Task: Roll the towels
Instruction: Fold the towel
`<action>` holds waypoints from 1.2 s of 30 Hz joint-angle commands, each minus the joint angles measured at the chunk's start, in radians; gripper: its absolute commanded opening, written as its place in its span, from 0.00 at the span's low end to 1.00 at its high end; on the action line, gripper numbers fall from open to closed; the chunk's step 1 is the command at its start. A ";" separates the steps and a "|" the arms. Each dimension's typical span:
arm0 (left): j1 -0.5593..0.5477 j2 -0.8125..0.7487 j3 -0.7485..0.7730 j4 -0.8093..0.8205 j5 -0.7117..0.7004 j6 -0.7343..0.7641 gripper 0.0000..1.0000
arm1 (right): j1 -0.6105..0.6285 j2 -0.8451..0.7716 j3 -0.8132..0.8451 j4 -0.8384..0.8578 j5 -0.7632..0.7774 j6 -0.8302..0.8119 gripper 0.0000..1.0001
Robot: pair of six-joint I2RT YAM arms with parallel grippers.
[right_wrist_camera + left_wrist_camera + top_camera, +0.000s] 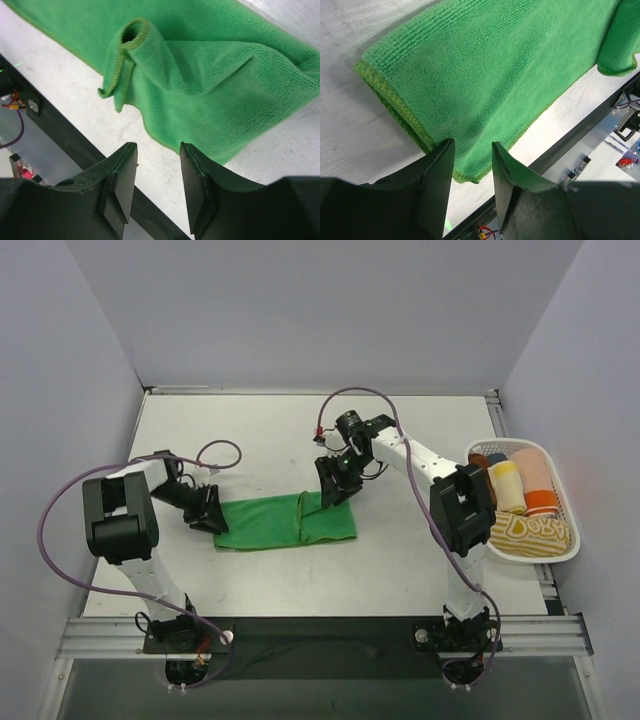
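A bright green towel point(285, 522) lies flat on the white table, with its right part folded over into a loose ridge point(303, 515). My left gripper point(208, 510) sits at its left end, open. In the left wrist view the towel point(485, 75) has its near corner under the gap of that gripper point(473, 144), ungripped. My right gripper point(335, 483) hovers at the towel's far right edge, open and empty. In the right wrist view the towel point(215, 75) shows a curled fold point(132, 37) beyond the gripper point(158, 146).
A white slatted basket point(535, 557) stands at the right table edge and holds rolled cloths, among them a pale yellow roll point(508, 485) and a peach one point(538, 480). A dark rail point(320, 635) runs along the near table edge. Grey walls enclose the table.
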 commanded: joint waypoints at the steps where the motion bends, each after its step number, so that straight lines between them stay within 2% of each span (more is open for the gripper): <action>1: 0.013 -0.021 0.001 -0.017 0.026 0.025 0.46 | 0.015 0.032 0.033 -0.025 0.064 0.010 0.40; 3: 0.015 -0.021 0.002 -0.019 0.026 0.026 0.46 | 0.018 0.066 0.053 -0.024 0.068 0.007 0.40; 9: 0.016 -0.021 0.005 -0.019 0.028 0.026 0.46 | 0.038 0.179 0.138 -0.019 0.062 0.007 0.28; 12: 0.015 -0.018 0.007 -0.017 0.028 0.026 0.46 | 0.059 0.238 0.211 -0.011 0.042 0.008 0.27; 14: 0.015 -0.019 0.007 -0.019 0.028 0.026 0.46 | 0.070 0.256 0.254 0.007 0.022 0.020 0.27; 18: 0.015 -0.018 0.005 -0.017 0.028 0.026 0.46 | 0.099 0.256 0.311 0.068 -0.025 0.033 0.37; 22: 0.015 -0.024 0.008 -0.019 0.022 0.032 0.47 | 0.122 0.238 0.290 0.095 -0.056 0.010 0.45; 26: 0.018 -0.062 0.022 -0.031 0.054 0.067 0.47 | 0.084 0.164 0.182 0.091 -0.051 -0.038 0.45; 30: -0.004 -0.200 0.039 -0.020 0.127 0.101 0.47 | 0.000 0.036 0.074 0.091 -0.055 -0.053 0.40; 33: -0.059 -0.238 0.054 -0.016 0.077 0.108 0.47 | -0.052 0.011 0.030 0.075 -0.007 -0.113 0.35; 36: -0.090 -0.237 0.034 -0.014 0.023 0.100 0.45 | -0.071 0.052 0.050 0.046 0.024 -0.139 0.32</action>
